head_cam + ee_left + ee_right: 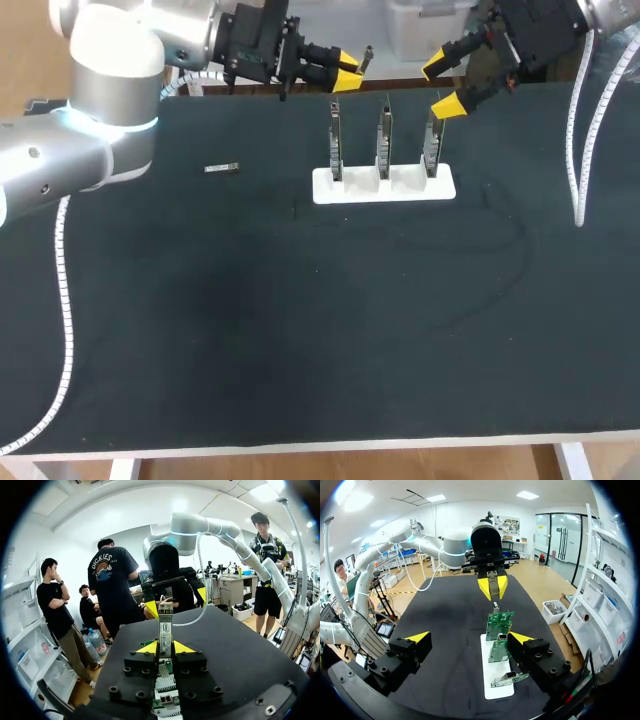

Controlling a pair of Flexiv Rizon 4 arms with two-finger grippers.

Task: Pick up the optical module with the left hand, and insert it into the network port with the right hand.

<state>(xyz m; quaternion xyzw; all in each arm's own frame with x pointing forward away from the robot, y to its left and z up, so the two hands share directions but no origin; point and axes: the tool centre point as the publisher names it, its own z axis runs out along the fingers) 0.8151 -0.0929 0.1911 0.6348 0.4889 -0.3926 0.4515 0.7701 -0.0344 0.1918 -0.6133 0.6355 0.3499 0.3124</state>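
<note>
My left gripper (347, 75) hangs above the table's far edge, shut on a slim metal optical module (366, 57) that sticks out past its yellow tips. In the left wrist view the module (165, 626) stands upright between the fingers (147, 648). My right gripper (445, 85) faces it from the right, open and holding nothing. In the right wrist view my right gripper (469, 638) stands wide, with the left gripper (492, 587) and module (495, 605) ahead. Three upright green circuit boards (385, 140) with network ports stand in a white base (385, 187) below both grippers.
A second small metal module (222, 168) lies on the black mat left of the white base. White cable conduit (577, 150) hangs down along the right arm at the far right. The near half of the mat (320, 340) is bare.
</note>
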